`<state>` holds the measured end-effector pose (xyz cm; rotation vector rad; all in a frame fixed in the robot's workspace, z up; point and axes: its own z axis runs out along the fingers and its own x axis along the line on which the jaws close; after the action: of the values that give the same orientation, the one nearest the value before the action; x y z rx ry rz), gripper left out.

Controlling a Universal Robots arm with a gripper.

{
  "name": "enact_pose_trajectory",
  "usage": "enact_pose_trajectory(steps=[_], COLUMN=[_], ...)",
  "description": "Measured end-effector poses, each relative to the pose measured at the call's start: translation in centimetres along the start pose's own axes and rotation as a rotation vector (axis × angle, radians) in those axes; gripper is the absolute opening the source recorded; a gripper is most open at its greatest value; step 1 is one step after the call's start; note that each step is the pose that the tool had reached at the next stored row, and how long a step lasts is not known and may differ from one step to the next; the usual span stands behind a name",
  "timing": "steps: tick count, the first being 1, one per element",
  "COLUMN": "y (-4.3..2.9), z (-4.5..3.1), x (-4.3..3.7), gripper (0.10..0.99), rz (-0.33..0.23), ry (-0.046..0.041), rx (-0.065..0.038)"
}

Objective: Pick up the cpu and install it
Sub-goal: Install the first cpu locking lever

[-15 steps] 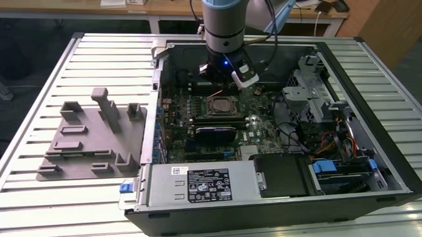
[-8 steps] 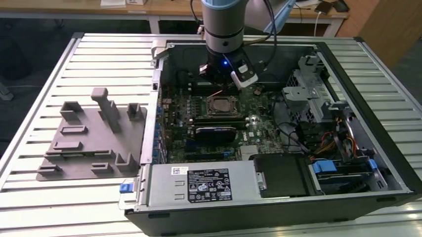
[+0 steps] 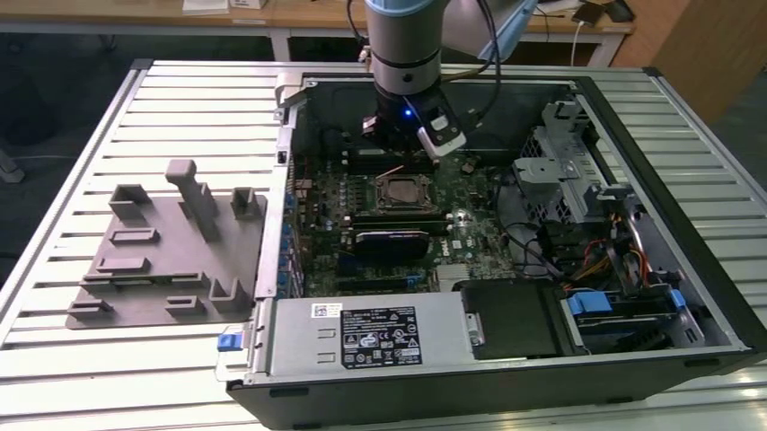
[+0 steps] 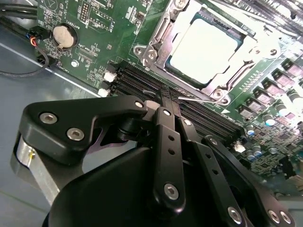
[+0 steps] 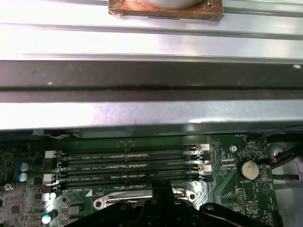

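Silver cpu [image 4: 201, 46], green motherboard [image 4: 99, 28], black end effector [image 4: 166, 101].

- The grey and silver robot arm [image 3: 404, 45] comes down vertically from the top of the exterior view, its cylindrical wrist section pointing straight downward.
- A small blue light glows on the dark lower wrist housing [image 3: 401, 115], and a white-and-grey module juts from it toward the exterior view's right.
- The black metal gripper [image 4: 166, 97] shows its bolted linkage bars in the second wrist view; the bars converge to a narrow tip, and the jaws stand closed together with nothing between them.
- In the first wrist view the gripper's black tip rises at the frame's lower edge.
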<state>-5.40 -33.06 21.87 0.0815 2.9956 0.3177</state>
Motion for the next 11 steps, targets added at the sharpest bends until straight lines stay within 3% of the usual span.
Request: enact_pose_trajectory(steps=[4,11], y=[0.18,0.11], z=[0.28,0.68], x=[0.05,0.13], gripper=[0.106,0.106], rz=[0.009,0.064], ry=[-0.0025,-0.0152], rx=[0.010,0.023])
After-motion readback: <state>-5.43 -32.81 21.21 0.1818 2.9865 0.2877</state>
